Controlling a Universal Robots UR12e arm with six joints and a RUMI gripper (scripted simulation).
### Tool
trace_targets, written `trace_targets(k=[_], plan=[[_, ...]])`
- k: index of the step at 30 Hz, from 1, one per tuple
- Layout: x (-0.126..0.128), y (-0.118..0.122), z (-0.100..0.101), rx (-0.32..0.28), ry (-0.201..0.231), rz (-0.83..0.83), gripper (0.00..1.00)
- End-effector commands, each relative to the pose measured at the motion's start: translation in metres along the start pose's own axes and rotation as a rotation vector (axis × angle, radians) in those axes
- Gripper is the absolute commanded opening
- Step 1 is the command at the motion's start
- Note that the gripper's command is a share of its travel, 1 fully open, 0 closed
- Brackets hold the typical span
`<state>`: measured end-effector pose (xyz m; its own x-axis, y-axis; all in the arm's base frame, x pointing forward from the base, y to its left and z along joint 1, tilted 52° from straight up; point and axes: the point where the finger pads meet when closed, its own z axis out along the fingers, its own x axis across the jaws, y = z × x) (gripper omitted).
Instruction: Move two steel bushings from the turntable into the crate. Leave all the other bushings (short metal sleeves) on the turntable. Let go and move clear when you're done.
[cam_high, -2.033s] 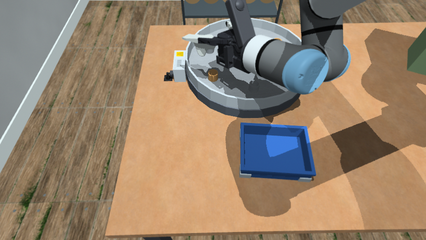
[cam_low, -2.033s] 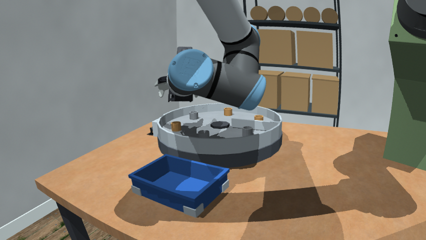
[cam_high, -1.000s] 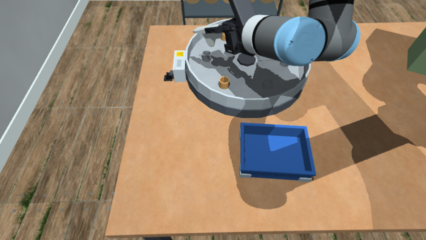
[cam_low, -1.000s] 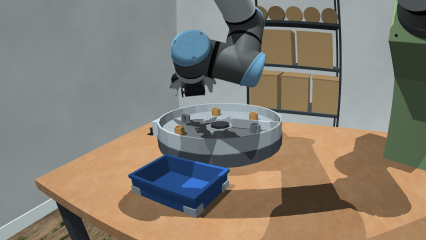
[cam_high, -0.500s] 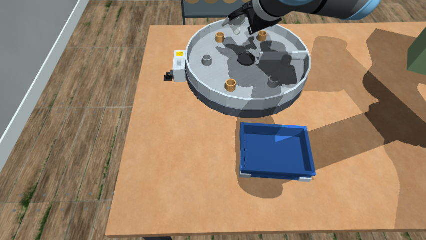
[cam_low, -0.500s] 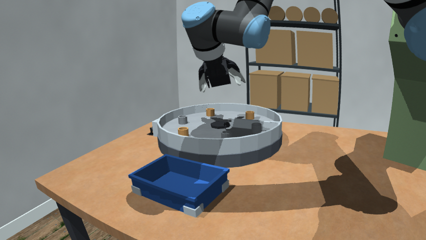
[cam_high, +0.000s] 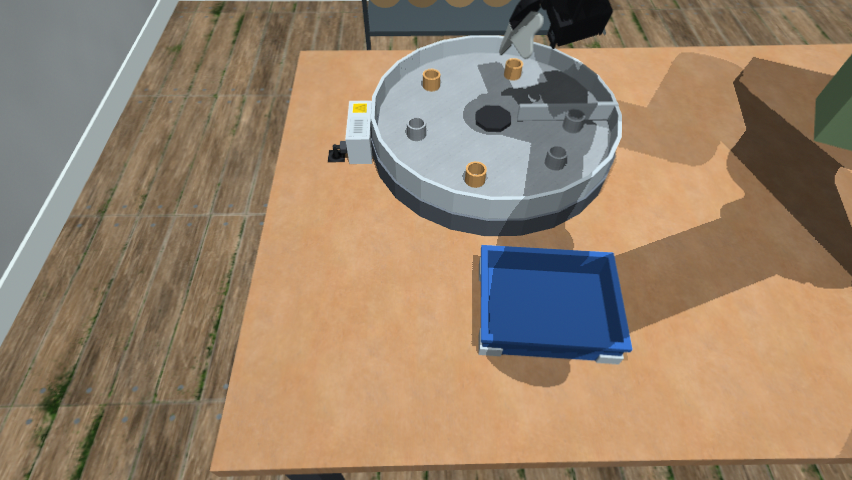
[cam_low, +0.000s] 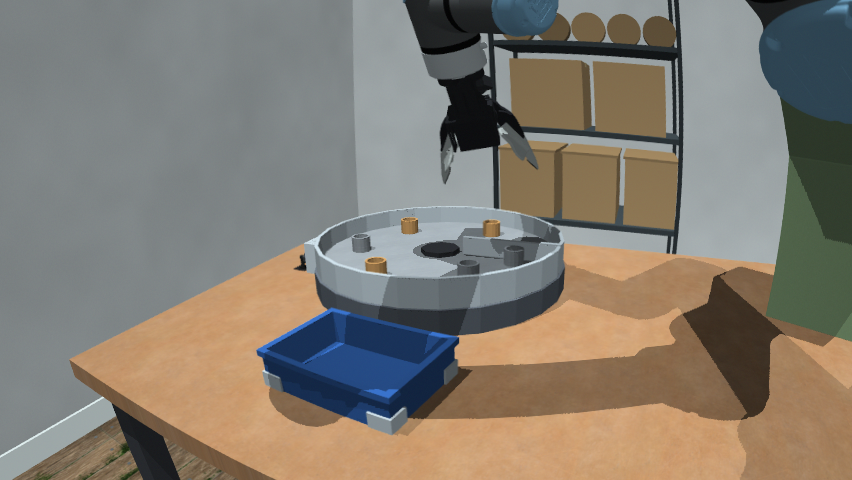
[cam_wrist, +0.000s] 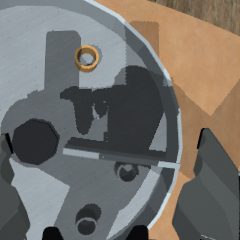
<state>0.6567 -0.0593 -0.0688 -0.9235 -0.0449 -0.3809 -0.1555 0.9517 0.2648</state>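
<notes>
The gripper (cam_low: 488, 152) hangs high above the far edge of the turntable (cam_high: 441, 193), its jaws spread wide with nothing between them. On the turntable stand six bushings, none yet in the crate (cam_high: 620, 313). Three are grey steel: one on the left (cam_high: 416, 128), one beside the divider bar (cam_high: 574, 120), and one toward the front right (cam_high: 556, 157). Three are brass: at the back left (cam_high: 431, 79), at the back under the gripper (cam_high: 513, 68), and at the front (cam_high: 475, 174). A black hub (cam_high: 493, 118) sits at the centre. The blue crate rests on the table (cam_high: 357, 357) just in front of the turntable, with nothing inside it.
</notes>
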Motion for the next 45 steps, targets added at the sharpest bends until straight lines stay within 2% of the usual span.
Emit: trace_targets(k=[1,2,3,5,6,9,10,14,23,40,41,45], plan=[[0.021,0.019,-0.01,-0.14,0.003,0.046,1.0],[0.026,0.026,-0.014,-0.178,-0.005,0.065,1.0],[0.026,0.026,-0.014,-0.178,-0.005,0.065,1.0],[0.032,0.038,-0.023,-0.247,-0.026,0.102,1.0],[0.032,0.038,-0.023,-0.247,-0.026,0.102,1.0],[0.037,0.053,-0.036,-0.33,-0.06,0.153,1.0],[0.037,0.053,-0.036,-0.33,-0.06,0.153,1.0],[0.039,0.066,-0.049,-0.404,-0.1,0.204,1.0],[0.039,0.074,-0.059,-0.451,-0.132,0.24,1.0],[0.039,0.074,-0.06,-0.453,-0.133,0.241,1.0],[0.039,0.074,-0.06,-0.453,-0.133,0.241,0.06],[0.039,0.074,-0.06,-0.453,-0.133,0.241,0.06]])
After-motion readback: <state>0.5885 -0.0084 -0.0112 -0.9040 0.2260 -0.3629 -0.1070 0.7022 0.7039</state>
